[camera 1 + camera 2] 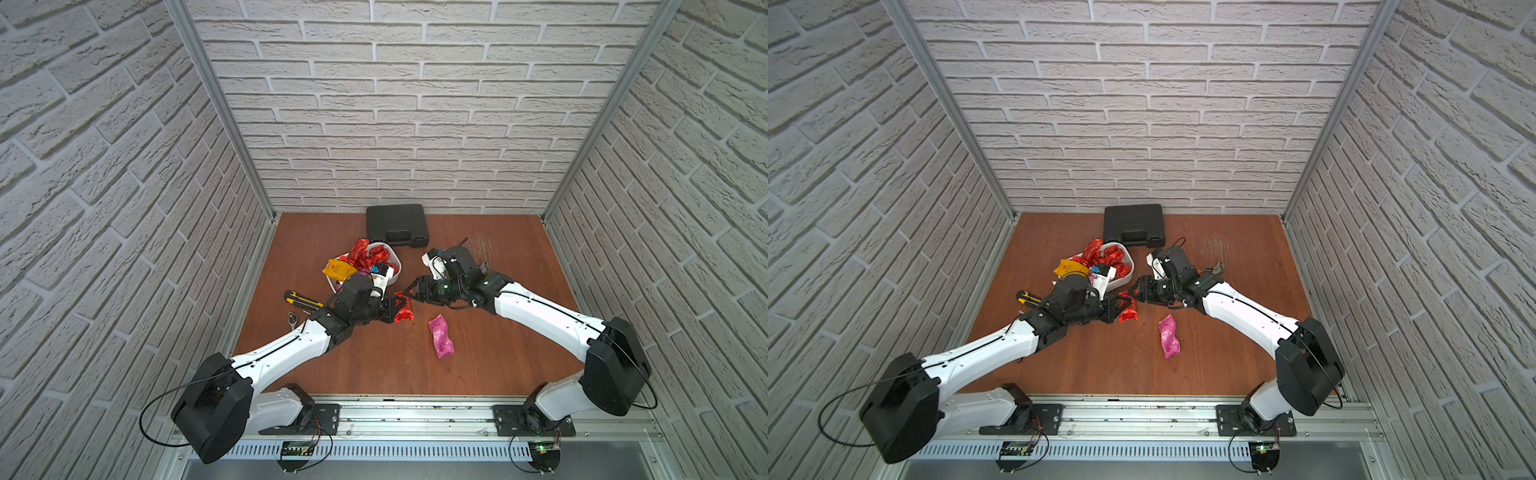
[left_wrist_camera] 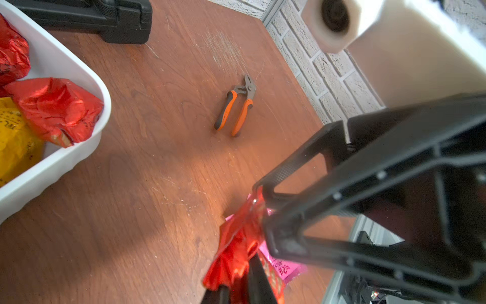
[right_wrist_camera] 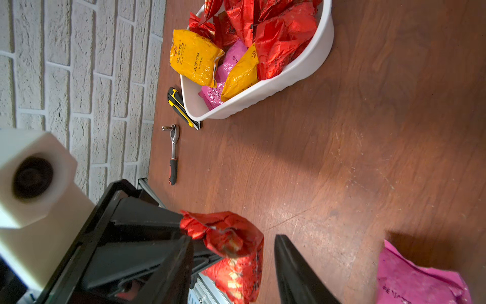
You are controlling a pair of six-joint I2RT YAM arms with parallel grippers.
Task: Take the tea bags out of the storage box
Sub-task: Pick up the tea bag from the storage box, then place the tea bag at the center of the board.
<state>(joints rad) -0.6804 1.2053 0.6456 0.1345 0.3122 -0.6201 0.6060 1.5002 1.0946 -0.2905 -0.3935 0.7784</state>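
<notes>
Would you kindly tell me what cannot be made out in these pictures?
Number of tea bags in the storage box: the left arm covers its near end in both top views; both wrist views crop it.
Pliers: mostly behind the right arm in both top views.
Ratchet: the left arm hides all but one end in both top views.

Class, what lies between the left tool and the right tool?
A red tea bag, held by the left tool, hangs between the open jaws of the right tool; the right wrist view shows it best.
</notes>
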